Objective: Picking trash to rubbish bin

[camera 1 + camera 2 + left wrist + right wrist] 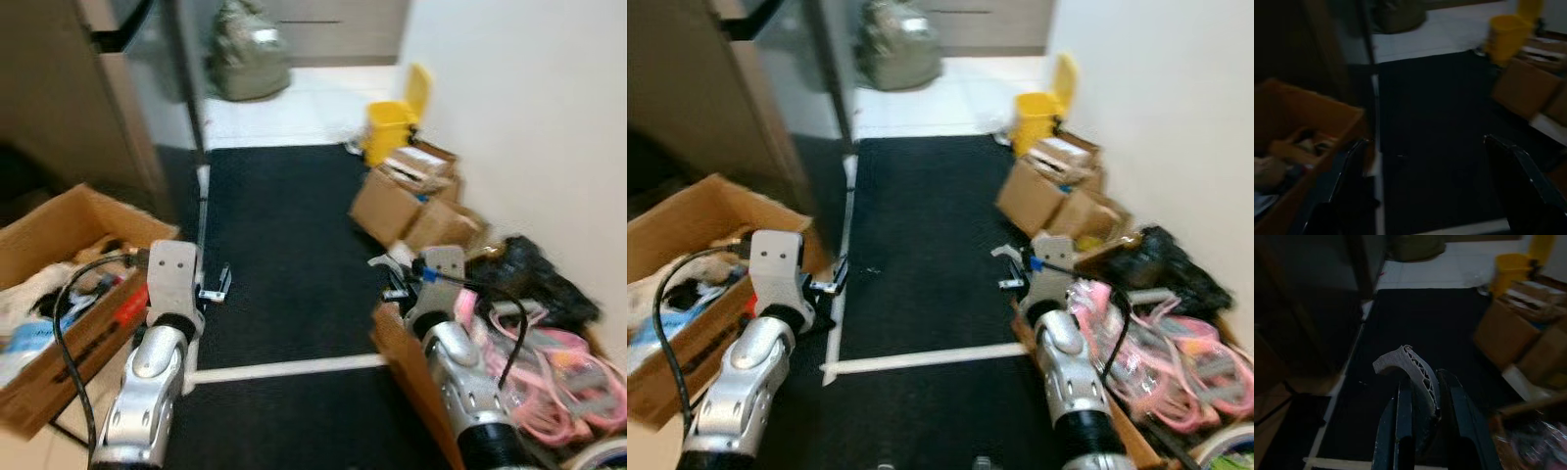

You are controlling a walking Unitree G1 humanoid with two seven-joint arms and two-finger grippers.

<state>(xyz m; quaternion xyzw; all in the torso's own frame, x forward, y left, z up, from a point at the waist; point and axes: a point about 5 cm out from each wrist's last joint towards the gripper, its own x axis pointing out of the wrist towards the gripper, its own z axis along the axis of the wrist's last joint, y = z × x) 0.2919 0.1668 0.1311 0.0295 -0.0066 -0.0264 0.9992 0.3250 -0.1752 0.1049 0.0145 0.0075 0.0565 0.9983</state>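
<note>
A yellow rubbish bin [390, 127] with its lid up stands at the far end of the black mat [284, 215], by the right wall. It also appears in the right wrist view as the yellow bin [1511, 269]. My right gripper [1424, 382] is shut on a curved grey lattice piece of trash [1400, 360], held low over the mat's right side, well short of the bin. From the head, that grey piece [385, 260] pokes out ahead of the right gripper [395, 279]. My left gripper [1425, 143] is open with nothing between its fingers, over the mat's left edge [217, 284].
Cardboard boxes [392, 201] line the right wall before the bin. A box of pink cables [549, 362] and a black bag [534, 269] sit at my right. An open box of clutter [59, 245] is on the left, beside a dark cabinet. A grey-green sack [250, 49] lies far back.
</note>
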